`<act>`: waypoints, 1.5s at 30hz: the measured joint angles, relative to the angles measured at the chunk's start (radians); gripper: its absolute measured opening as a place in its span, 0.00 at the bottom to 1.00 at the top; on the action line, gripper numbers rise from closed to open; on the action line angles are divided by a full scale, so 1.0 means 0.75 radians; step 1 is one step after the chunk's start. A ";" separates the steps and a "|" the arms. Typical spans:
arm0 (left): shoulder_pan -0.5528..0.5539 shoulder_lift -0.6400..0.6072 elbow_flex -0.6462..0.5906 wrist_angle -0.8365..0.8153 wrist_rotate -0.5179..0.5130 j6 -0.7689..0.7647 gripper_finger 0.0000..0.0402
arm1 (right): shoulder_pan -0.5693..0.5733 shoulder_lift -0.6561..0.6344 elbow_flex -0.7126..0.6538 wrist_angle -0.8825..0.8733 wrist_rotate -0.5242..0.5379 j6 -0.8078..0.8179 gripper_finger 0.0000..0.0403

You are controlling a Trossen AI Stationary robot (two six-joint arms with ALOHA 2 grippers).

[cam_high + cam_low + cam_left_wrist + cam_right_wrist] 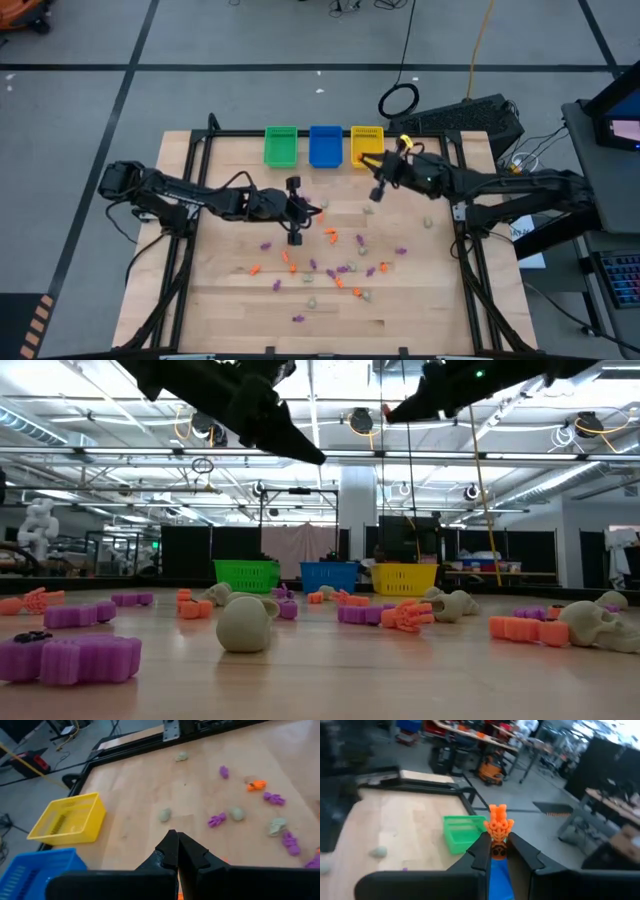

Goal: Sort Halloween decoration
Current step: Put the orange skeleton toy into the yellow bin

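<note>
Small orange, purple and pale beige Halloween decoration trinkets (335,262) lie scattered on the wooden table, and they also show close up in the low view (245,625). Green (281,146), blue (325,145) and yellow (366,140) bins stand in a row at the far edge. My right gripper (499,845) hovers by the yellow bin, shut on an orange skeleton-hand trinket (499,824). The green bin (461,833) lies ahead of it. My left gripper (177,851) is shut on nothing, raised above the table's middle (312,208). My right gripper pinches the orange trinket's lower end (498,840) between its two fingertips. The fingers reach out nearly level from the table's right side. The trinket stands upright above the fingertips with its finger-like prongs up, lifted clear over the bins.
The yellow bin (70,818) and blue bin (30,870) also show in the left wrist view. A black metal frame (190,200) borders the table. A keyboard (470,118) lies to the right of the table. Bare wood lies near the table's front edge (330,335).
</note>
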 joint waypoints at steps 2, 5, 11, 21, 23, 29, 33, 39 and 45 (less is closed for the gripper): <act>0.023 0.000 0.000 -0.001 0.000 0.016 0.00 | -0.039 0.025 0.038 -0.022 0.001 0.046 0.08; 0.063 -0.013 0.000 -0.023 0.000 0.018 0.00 | -0.082 0.073 0.124 -0.080 -0.003 0.071 0.08; 0.119 -0.078 0.001 -0.083 -0.001 -0.021 0.00 | -0.148 0.181 0.311 -0.273 -0.009 -0.028 0.08; 0.144 -0.098 0.001 -0.141 -0.003 -0.104 0.00 | -0.322 0.372 0.503 -0.604 -0.012 -0.052 0.08; 0.143 -0.098 0.001 -0.151 0.003 -0.125 0.00 | -0.366 0.408 0.503 -0.622 -0.072 -0.049 0.08; 0.129 -0.097 0.001 -0.199 0.074 -0.127 0.00 | -0.494 0.531 0.502 -0.666 -0.235 0.000 0.08; 0.129 -0.097 0.001 -0.223 0.156 -0.127 0.00 | -0.566 0.617 0.502 -0.693 -0.255 0.026 0.08; 0.129 -0.097 0.001 -0.227 0.181 -0.131 0.00 | -0.632 0.738 0.502 -0.722 -0.255 0.028 0.08; 0.129 -0.097 0.001 -0.227 0.181 -0.130 0.00 | -0.650 0.828 0.502 -0.719 -0.256 0.049 0.08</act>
